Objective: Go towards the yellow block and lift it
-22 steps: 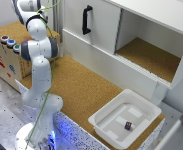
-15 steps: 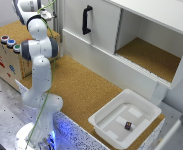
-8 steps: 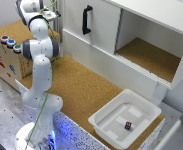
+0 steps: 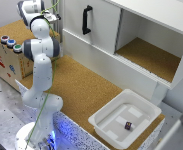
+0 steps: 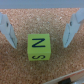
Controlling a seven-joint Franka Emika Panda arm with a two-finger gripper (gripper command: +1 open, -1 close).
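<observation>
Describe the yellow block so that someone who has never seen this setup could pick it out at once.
Start at the cork surface under the arm's wrist camera. Between the two fingers of the open gripper, touching neither, lies the yellow block. It is a bright yellow-green cube with a dark N on its top face and the only object on the cork in that view.

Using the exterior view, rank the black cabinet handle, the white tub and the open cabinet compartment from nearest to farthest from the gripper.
1. The black cabinet handle, just to the exterior view's right of the gripper.
2. The open cabinet compartment, further right.
3. The white tub, lowest in the picture, toward the right.
</observation>
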